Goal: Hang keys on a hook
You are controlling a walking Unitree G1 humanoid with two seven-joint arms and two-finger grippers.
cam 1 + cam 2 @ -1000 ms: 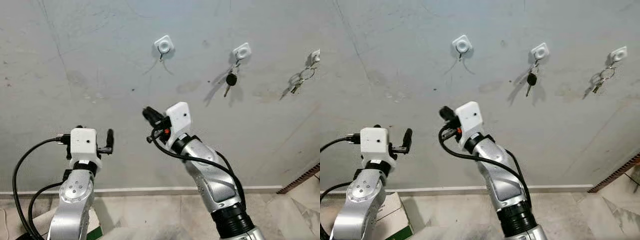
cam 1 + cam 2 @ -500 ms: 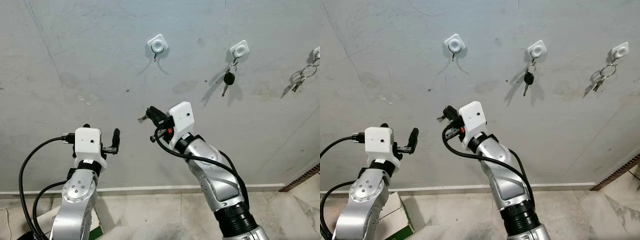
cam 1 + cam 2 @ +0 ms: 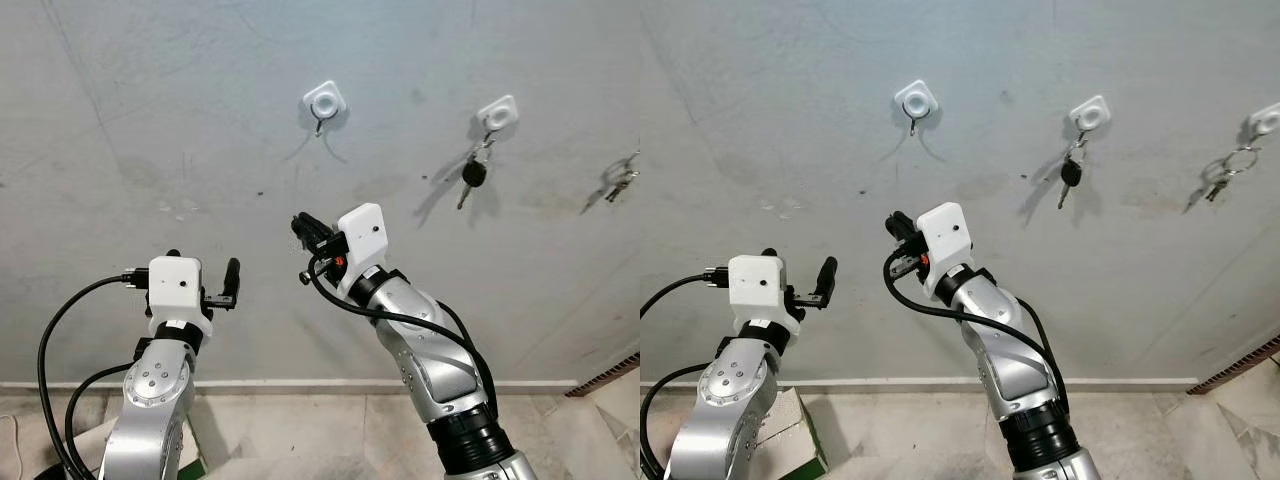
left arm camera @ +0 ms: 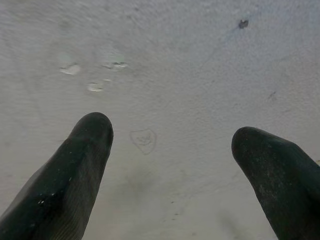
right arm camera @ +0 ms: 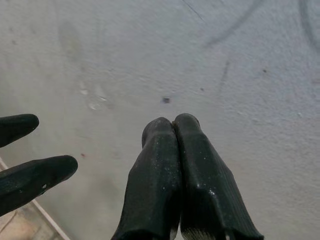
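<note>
Three white hooks sit high on the grey wall. The left hook [image 3: 325, 100] is bare. The middle hook [image 3: 497, 111] carries a black-headed key [image 3: 472, 174]. A bunch of keys [image 3: 1220, 176] hangs from the right hook [image 3: 1267, 121]. My right gripper [image 3: 300, 226] is raised below and a little left of the bare hook, well short of it. Its fingers [image 5: 172, 150] are pressed shut, and I see no key between them. My left gripper [image 4: 170, 145] is open and empty, facing bare wall lower on the left.
A white skirting board [image 3: 300, 382] runs along the foot of the wall above a tiled floor. A cardboard box with a green edge [image 3: 790, 430] stands beside my left arm. Something brown and ribbed [image 3: 1240, 358] leans at the lower right.
The whole picture has shifted a little, so the hooks sit further right and lower. Both arms hold nearly the same pose. A small grey tip at the right gripper half a second ago has gone.
</note>
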